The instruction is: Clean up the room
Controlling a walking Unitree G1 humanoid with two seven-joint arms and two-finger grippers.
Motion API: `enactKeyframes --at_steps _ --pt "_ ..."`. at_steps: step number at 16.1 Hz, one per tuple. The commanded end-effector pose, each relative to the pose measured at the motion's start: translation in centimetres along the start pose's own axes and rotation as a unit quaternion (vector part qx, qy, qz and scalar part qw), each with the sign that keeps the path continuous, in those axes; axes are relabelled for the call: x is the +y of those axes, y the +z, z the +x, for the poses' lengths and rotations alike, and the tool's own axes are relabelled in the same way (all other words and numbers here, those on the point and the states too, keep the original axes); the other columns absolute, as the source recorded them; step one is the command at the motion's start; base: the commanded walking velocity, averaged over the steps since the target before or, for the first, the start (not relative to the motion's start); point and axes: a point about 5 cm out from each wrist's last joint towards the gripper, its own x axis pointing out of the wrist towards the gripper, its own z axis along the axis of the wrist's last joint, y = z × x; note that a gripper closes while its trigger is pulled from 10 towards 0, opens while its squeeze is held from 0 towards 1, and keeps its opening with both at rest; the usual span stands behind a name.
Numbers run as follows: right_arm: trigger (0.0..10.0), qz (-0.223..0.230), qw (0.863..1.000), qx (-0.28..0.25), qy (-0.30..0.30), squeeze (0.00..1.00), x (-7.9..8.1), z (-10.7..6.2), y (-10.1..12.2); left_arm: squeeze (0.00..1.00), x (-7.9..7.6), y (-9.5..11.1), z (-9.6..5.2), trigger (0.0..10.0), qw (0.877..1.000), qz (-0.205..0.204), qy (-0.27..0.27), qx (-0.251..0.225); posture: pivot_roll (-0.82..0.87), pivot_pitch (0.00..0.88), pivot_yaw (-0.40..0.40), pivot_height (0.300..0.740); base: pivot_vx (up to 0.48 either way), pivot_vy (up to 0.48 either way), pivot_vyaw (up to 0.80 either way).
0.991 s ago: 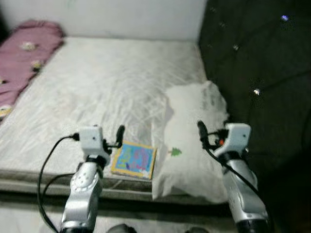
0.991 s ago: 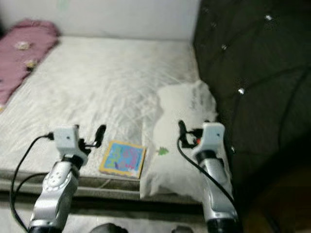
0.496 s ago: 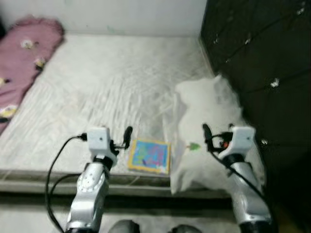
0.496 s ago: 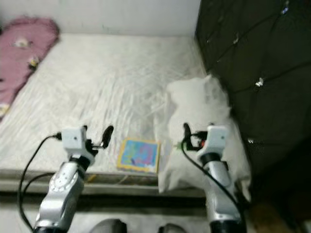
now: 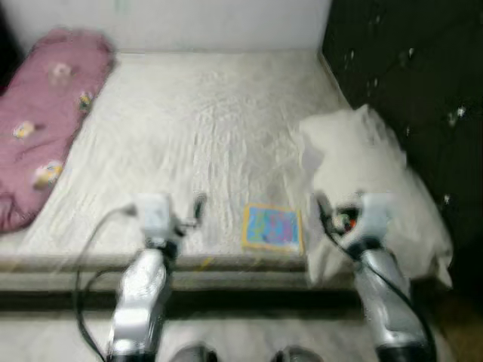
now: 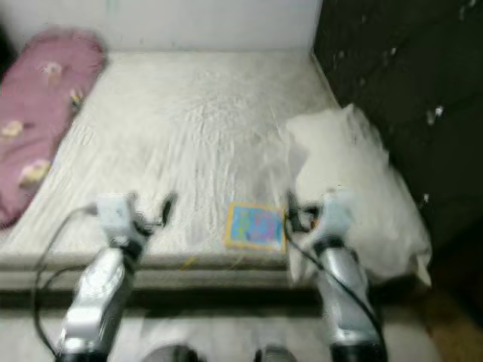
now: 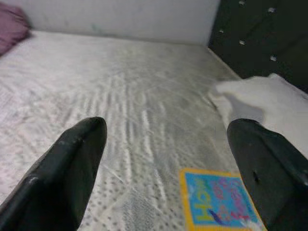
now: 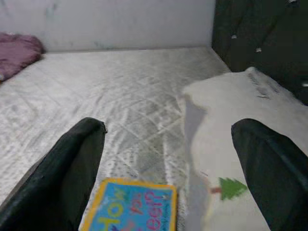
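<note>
A blue picture book with a yellow border [image 5: 273, 228] lies flat near the front edge of the white mattress [image 5: 196, 128]. A white pillow [image 5: 370, 188] with a small green tree print lies just to its right, against the dark headboard. A pink blanket [image 5: 45, 128] is bunched along the bed's left side. My left gripper [image 5: 195, 210] hovers over the front edge, left of the book, open and holding nothing. My right gripper [image 5: 321, 207] hovers between book and pillow, also open. The left wrist view has the book [image 7: 216, 202] ahead of the open left gripper [image 7: 163, 127].
A dark tufted headboard [image 5: 407, 75] rises on the right and a pale wall [image 5: 189, 23] stands behind the bed. The mattress's front edge [image 5: 226, 264] runs just below my grippers. The picture is blurred.
The whole picture has shifted right and blurred, so the camera moved. More of the pink blanket shows. Both arms keep the same raised pose with open fingers.
</note>
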Motion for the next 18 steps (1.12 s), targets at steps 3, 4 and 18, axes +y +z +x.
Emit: enactKeyframes --at_steps 3,4,18 --pt "10.0 0.002 1.000 -0.009 0.012 0.00 0.76 0.32 0.42 0.00 0.81 0.49 -0.09 10.0 1.000 0.013 0.006 -0.014 -0.03 0.038 0.012 0.740 0.000 0.160 0.00" --pt "10.0 0.001 1.000 -0.009 0.013 0.00 0.78 0.29 0.38 0.00 0.68 0.54 -0.14 10.0 1.000 0.012 -0.006 -0.015 -0.03 0.037 0.012 0.740 0.000 0.000 0.00" --pt "10.0 -0.002 1.000 -0.008 0.016 0.00 0.79 0.33 0.43 0.00 0.50 0.57 -0.33 10.0 1.000 0.011 -0.017 -0.019 -0.03 0.040 0.010 0.740 0.269 0.000 0.00"
